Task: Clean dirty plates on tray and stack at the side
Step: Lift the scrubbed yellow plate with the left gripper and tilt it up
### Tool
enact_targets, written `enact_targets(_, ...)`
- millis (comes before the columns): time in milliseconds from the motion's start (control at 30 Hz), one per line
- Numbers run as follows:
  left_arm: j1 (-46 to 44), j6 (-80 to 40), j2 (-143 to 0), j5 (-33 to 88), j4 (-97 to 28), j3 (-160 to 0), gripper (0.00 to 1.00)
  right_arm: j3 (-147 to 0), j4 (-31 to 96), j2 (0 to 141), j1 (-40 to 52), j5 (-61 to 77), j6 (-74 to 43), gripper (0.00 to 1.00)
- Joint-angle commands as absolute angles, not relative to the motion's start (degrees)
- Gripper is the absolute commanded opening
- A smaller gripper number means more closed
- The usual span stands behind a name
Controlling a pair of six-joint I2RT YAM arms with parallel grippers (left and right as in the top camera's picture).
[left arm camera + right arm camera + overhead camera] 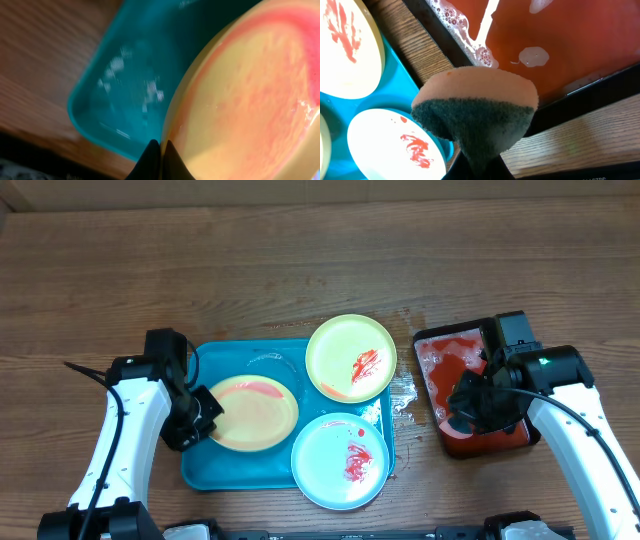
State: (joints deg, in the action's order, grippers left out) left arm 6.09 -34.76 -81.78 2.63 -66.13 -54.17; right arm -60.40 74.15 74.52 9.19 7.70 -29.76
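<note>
- The rim of the yellow plate is being pinched by the left gripper, at the left end of the blue tray.
- A sponge is being clutched by the right gripper, over the black tray of red liquid.
- The pinched plate is lying well to the left of the sponge, with the green plate and the pale blue plate in between. A leftward reach by the right arm is being judged necessary for wiping.

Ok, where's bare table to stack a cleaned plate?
The wide strip of table beyond the turquoise tray and black tray is bare. Crowded: three plates fill the turquoise tray, and the gap between trays is narrow and wet.
</note>
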Motion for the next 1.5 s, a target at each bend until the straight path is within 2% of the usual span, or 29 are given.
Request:
enact_targets(0,5.93,-36.36,-80.6,-5.21,-62.59,-55.51,0.04,-60.6,73.87,74.04,9.26,8.27,-29.58,0.04)
enact_targets(300,4.43,-24.97,-73.78,-2.22,-47.66,-55.51,0.05,-60.6,73.52,74.04,9.26,8.27,-29.58,0.04)
enact_targets(633,0.62,-14.06,-66.13,-0.08,-42.7,-55.51,0.05,-60.6,72.29,74.04,9.26,8.25,-29.56,0.04)
enact_targets(1033,-0.34,-7.92,-65.65,2.83,-41.5,-55.53,0.05,-60.6,72.23,74.04,9.26,8.25,-28.64,0.04)
enact_targets(1467,-3.99,-7.51,-65.67,-8.84,-46.54,-60.12,0.05,-60.6,72.2,74.04,9.26,8.23,-28.42,0.04)
